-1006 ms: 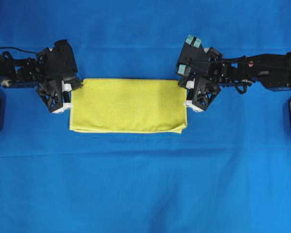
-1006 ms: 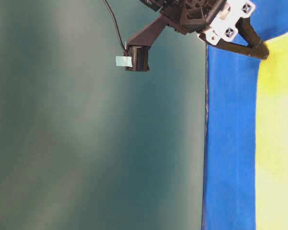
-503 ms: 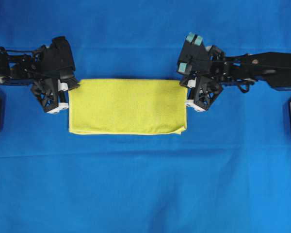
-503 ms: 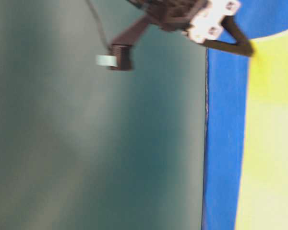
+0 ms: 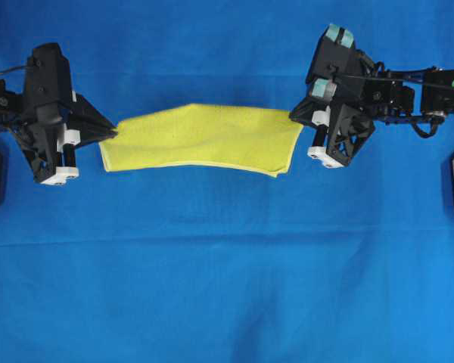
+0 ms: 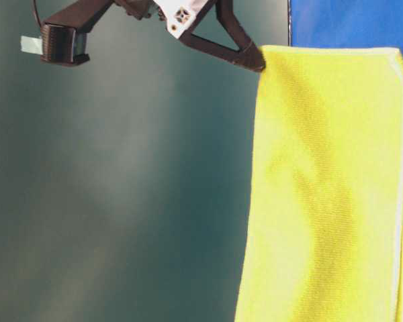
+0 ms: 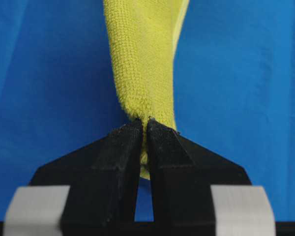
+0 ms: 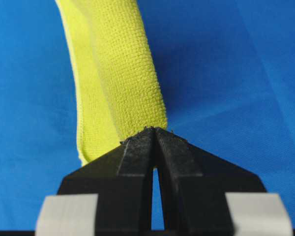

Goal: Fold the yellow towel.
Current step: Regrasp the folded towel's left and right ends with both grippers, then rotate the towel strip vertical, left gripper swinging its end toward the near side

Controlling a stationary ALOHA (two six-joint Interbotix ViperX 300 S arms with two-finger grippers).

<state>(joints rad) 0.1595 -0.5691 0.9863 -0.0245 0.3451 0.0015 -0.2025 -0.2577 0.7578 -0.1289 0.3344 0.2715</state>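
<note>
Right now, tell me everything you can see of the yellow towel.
The thin, bright yellow microfibre towel is folded double into a long band with a paler stitched hem along its lower edge. It hangs slightly sagging between the two arms, over the blue cloth. The left gripper is shut on one top corner, the right gripper on the other. Nothing else touches it that I can see.
</note>
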